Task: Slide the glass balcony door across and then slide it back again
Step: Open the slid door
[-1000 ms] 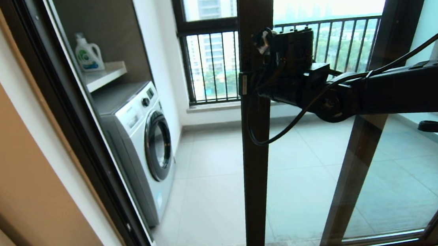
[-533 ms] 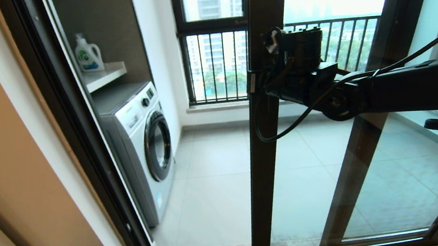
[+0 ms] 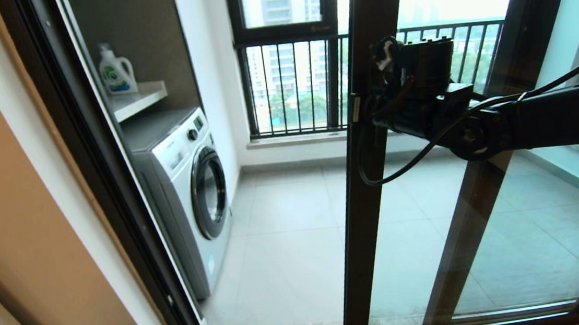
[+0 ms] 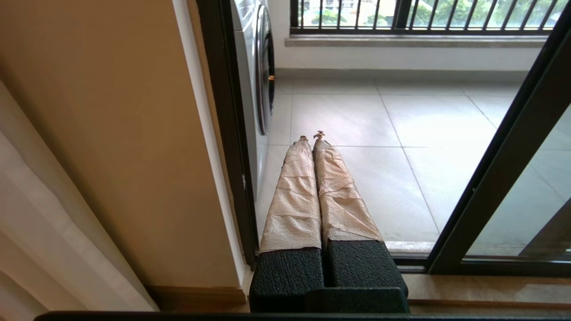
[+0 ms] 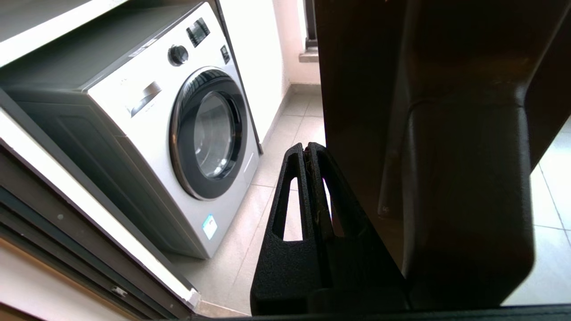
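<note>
Head view: glass balcony door (image 3: 370, 187) upright, long axis vertical; right tool (image 5: 308, 154) closed, empty, beside handle (image 5: 464, 187); left tool (image 4: 311, 137) closed, empty.

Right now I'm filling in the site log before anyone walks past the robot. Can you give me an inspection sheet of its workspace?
Surface: pale tiled balcony floor.
Job's things: glass balcony door partly open, with its bar handle on the edge upright.
Clutter: nothing seen.
Grippers: right gripper at the door's upright, jaws shut and beside the handle, not around it. Left gripper low near the doorway's left side, jaws shut, holding nothing.
Cables: black cable hangs in a loop from the right arm, in front of the glass.
Surroundings: washing machine, detergent bottle on a shelf, barred railing.
</note>
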Available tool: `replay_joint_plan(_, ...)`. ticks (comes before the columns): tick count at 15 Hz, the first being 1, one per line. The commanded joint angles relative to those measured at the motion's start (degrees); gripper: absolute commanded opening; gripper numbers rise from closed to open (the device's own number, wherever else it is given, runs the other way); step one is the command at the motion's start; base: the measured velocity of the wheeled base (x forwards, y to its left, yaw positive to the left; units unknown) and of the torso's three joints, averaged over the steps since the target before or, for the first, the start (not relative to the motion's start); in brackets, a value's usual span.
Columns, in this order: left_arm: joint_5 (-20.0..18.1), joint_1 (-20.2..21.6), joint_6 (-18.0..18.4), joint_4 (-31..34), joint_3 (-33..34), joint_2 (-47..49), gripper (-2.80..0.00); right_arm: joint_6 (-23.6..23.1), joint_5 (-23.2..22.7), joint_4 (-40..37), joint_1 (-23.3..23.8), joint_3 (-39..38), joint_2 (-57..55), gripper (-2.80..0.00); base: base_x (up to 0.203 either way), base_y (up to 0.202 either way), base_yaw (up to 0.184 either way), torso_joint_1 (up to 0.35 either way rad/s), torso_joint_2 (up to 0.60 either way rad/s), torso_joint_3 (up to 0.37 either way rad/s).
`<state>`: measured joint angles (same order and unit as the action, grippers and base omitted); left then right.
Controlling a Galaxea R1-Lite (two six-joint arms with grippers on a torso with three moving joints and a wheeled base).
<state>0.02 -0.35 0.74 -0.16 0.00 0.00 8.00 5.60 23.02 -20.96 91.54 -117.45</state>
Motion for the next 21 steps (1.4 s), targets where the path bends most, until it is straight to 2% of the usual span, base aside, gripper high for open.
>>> replay_joint_plan(1,-0.01,0.00,-0.01,-0.02,0.00,0.09,-2.80,0.09,-0.96,0.28,1.59,-1.83,2.41,-2.80,0.000,0.000,0.000,0.000,0.00,0.000)
replay_joint_plan(13,0.06,0.00,0.05,-0.02,0.00,0.09,-2.80,-1.24,-3.23,0.36,9.74,-8.29,8.19,-2.80,0.000,0.000,0.000,0.000,0.00,0.000)
replay_joint_plan(21,0.03,0.00,0.05,-0.02,0.00,0.09,-2.80,-2.40,-7.10,0.28,16.21,-13.92,13.57,-2.80,0.000,0.000,0.000,0.000,0.00,0.000)
